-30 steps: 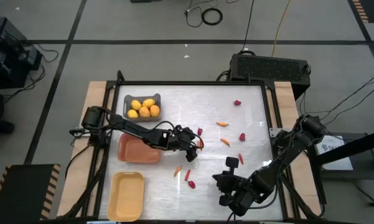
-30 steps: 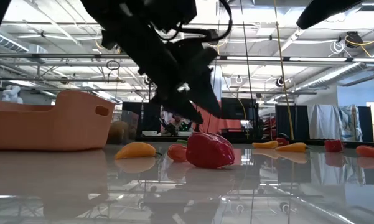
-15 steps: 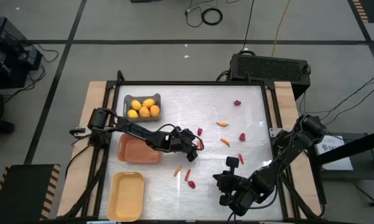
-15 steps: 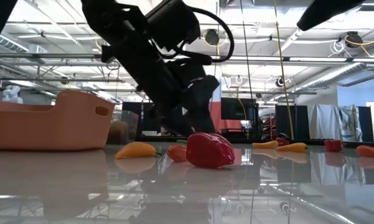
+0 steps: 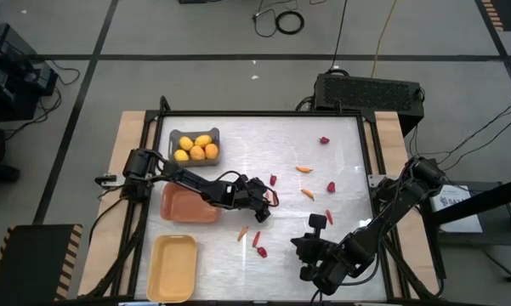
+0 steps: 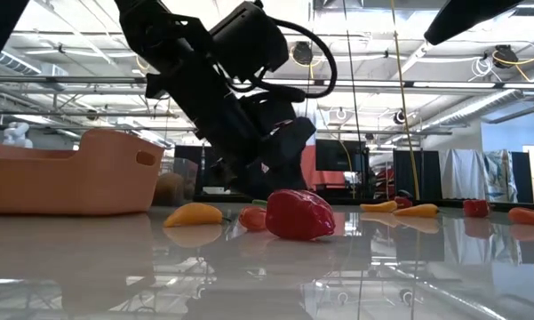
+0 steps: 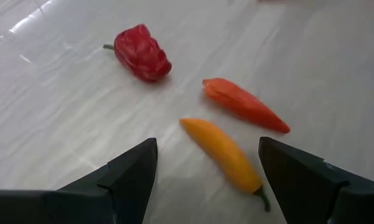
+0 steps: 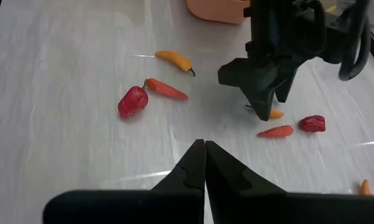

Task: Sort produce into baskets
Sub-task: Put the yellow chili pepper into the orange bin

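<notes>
My left gripper [image 5: 258, 206] is open and empty, low over the table's middle, just right of the orange basket [image 5: 190, 204]. Ahead of its fingers lie a yellow-orange piece [image 7: 222, 154], an orange-red piece [image 7: 246, 106] and a red piece [image 7: 140, 53]; in the high view they show near the middle, partly hidden. The grey basket [image 5: 175, 136] holds several lemons [image 5: 196, 147]. The pale yellow basket [image 5: 172, 268] stands at the front left. My right gripper [image 5: 310, 257] is shut and empty near the front edge.
More pieces lie loose on the table: a red one [image 5: 273, 179] and an orange one [image 5: 275, 196] nearer the front, and others to the right [image 5: 303, 169], [image 5: 307, 193], [image 5: 331, 187], [image 5: 329, 217], [image 5: 324, 140]. The low view shows the red piece [image 6: 298, 214] close up.
My left gripper has gone down toward the table beside the orange basket and a little toward the near edge, with the arm behind it swinging. The pieces have not moved.
</notes>
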Controlling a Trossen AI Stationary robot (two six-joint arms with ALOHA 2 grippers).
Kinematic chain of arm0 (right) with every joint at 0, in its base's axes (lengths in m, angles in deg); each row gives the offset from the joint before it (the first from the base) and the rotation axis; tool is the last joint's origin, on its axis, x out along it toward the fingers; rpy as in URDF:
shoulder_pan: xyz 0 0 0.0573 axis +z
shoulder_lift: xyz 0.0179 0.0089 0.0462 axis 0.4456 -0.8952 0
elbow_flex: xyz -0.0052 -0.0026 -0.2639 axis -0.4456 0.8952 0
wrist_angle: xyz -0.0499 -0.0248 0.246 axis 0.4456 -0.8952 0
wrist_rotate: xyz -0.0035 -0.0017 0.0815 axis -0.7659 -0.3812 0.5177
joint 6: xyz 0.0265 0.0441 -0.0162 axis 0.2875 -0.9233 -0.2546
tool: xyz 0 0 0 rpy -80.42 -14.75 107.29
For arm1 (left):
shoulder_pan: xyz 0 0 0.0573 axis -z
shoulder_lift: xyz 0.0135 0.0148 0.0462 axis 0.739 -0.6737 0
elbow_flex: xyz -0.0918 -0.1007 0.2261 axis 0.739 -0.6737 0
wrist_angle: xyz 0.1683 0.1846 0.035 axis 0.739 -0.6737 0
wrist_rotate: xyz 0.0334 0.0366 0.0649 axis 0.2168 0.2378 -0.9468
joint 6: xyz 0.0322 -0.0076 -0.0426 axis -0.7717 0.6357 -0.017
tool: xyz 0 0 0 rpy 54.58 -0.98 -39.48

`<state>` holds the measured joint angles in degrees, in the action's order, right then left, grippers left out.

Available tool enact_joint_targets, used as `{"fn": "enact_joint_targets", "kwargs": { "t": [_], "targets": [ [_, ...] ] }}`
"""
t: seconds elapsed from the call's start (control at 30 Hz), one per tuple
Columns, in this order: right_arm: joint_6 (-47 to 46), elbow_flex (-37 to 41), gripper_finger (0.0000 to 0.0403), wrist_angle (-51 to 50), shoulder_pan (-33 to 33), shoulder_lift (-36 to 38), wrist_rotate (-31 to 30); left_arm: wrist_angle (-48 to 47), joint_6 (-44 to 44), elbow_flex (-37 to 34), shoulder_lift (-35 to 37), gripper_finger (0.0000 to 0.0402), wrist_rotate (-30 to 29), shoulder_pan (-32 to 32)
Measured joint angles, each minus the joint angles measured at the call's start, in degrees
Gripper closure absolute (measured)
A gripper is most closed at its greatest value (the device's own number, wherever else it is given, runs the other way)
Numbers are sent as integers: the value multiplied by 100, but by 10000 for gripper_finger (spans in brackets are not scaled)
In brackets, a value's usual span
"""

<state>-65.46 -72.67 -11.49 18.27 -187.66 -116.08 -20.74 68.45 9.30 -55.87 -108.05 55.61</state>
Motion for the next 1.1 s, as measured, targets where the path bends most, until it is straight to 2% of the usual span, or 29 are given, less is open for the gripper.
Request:
{"fn": "enact_joint_targets", "kwargs": {
  "t": [0.53,1.1],
  "targets": [
    [-5,0,403,1,0,0,-1,-44,0,0,0,120,3,0],
    [4,0,403,1,0,0,-1,-44,-177,-2,0,236,7,-1]
  ]
}}
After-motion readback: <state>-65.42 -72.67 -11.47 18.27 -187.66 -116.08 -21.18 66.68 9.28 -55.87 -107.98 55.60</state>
